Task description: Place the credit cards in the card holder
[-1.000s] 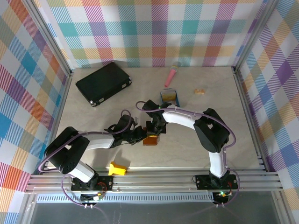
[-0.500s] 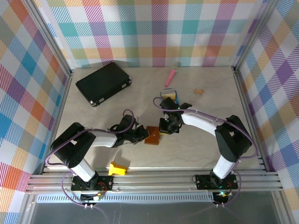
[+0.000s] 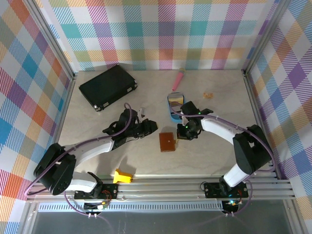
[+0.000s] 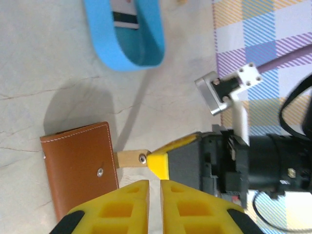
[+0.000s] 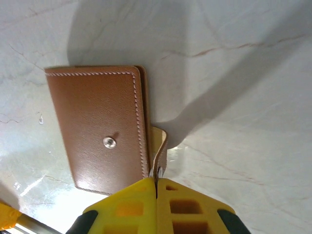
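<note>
One white-stitched brown card holder (image 5: 97,122)

Pale marbled tabletop (image 3: 146,163) (faint veins) between pastel plaid walls (image 3: 165,29)

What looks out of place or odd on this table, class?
The card holder lies folded shut mid-table, its snap tab unfastened and sticking out sideways, pinched in the right end effector. A card sits in the blue tray.
</note>
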`<act>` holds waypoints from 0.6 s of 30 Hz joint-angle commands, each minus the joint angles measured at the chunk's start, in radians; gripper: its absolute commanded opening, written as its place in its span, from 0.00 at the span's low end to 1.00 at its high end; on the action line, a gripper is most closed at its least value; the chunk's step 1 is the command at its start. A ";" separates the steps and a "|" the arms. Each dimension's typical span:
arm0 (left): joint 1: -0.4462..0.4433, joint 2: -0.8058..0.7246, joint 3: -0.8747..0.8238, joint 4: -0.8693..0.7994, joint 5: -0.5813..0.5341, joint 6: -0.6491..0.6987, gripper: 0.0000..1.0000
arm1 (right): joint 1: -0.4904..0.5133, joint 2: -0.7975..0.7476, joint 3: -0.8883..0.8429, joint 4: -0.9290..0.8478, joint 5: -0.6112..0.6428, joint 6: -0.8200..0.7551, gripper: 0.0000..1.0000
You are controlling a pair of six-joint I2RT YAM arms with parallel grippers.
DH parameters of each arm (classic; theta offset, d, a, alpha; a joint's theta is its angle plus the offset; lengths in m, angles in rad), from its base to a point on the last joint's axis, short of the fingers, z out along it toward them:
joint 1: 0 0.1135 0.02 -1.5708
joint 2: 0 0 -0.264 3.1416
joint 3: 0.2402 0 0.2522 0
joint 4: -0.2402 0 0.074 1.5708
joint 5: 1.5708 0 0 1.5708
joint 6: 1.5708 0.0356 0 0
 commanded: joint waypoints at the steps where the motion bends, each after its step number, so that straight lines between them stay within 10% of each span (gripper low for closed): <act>1: 0.003 -0.012 -0.010 -0.148 -0.032 0.045 0.15 | -0.050 -0.039 -0.023 -0.009 -0.057 -0.123 0.00; 10: 0.004 -0.031 -0.014 -0.217 -0.087 0.093 0.17 | -0.137 -0.036 -0.054 -0.008 -0.081 -0.164 0.02; 18: 0.006 -0.049 -0.010 -0.275 -0.101 0.145 0.28 | -0.156 -0.145 -0.052 -0.051 -0.023 -0.142 0.35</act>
